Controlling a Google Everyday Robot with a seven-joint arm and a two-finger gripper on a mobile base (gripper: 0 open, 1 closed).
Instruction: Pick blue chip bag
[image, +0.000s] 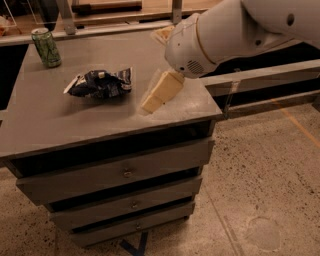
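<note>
Approaching | my gripper (152, 103) hangs well above the cabinet top (60, 125), beside the blue chip bag (100, 83) but apart (how wide: cannot tell) | bag lies ungrasped | left: reach, grip, lift

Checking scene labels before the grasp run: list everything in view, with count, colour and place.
blue chip bag: 1, dark navy with white patches, crumpled, lying on the cabinet top, left of centre
drink can: 1, green, upright, back left corner of the top
cabinet: 1, grey, three drawers with small knobs, standing on the speckled floor
pale item: 1, tan, at the back of the top, partly hidden by the arm; cannot identify
arm: 1, white, entering from the upper right
end effector: 1, cream, over the right part of the top, to the right of the bag, not touching it
</note>
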